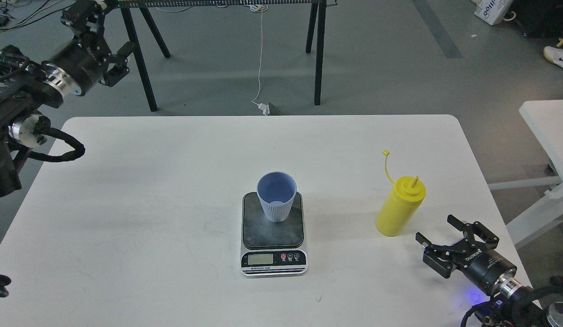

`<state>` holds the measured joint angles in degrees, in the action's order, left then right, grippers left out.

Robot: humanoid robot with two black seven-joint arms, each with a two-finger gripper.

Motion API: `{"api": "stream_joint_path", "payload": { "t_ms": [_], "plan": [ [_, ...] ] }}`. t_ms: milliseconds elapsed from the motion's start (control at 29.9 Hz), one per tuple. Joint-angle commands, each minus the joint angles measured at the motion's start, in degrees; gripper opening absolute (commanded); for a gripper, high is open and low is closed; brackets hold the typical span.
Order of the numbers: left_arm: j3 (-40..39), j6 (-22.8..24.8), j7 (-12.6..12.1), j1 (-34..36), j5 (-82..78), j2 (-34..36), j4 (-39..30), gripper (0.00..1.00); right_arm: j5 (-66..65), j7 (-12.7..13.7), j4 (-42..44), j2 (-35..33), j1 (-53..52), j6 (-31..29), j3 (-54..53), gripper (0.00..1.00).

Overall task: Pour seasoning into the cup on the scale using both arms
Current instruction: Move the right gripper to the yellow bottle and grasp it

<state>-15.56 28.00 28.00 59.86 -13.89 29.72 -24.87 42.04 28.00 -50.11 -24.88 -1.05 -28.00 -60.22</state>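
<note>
The light-blue ribbed cup (pixel 276 196) stands upright on the dark top plate of the scale (pixel 273 245) at the table's middle. The yellow squeeze bottle of seasoning (pixel 400 205) stands upright to the right, its cap strap sticking up on its left. My right gripper (pixel 438 231) is open and empty, low over the table's front right, just right of and nearer than the bottle, not touching it. My left gripper (pixel 91 27) is raised beyond the table's far left corner, fingers spread, holding nothing.
The white table (pixel 172 190) has rounded corners; its right edge runs close to my right arm. A second white table (pixel 547 122) stands at the right. Black trestle legs (pixel 318 50) and a white cable (pixel 261 59) are on the floor behind.
</note>
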Motion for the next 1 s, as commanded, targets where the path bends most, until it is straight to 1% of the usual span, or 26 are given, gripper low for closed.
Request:
{"api": "stream_joint_path", "payload": {
  "t_ms": [0, 200, 434, 768, 969],
  "plan": [
    [0.09, 0.0, 0.0, -0.01, -0.09, -0.19, 0.0, 1.0, -1.09, 0.0, 1.07, 1.68, -0.97, 0.0, 0.01, 0.99],
    [0.09, 0.0, 0.0, -0.54, -0.09, -0.19, 0.0, 1.0, -3.81, 0.0, 1.95, 3.96, -2.11, 0.0, 0.01, 0.99],
    [0.09, 0.0, 0.0, -0.71, -0.17, -0.1, -0.09, 1.0, -4.6, 0.0, 2.39, 4.93, -2.99, 0.0, 0.1, 0.99],
    [0.09, 0.0, 0.0, -1.59, -0.09, -0.1, -0.17, 1.0, -6.36, 0.0, 5.46, 7.83, -5.1, 0.0, 0.01, 0.99],
    [0.18, 0.0, 0.0, -1.94, -0.09, -0.1, -0.17, 1.0, -7.68, 0.0, 8.71, 9.41, -7.56, 0.0, 0.01, 0.99]
  ]
}}
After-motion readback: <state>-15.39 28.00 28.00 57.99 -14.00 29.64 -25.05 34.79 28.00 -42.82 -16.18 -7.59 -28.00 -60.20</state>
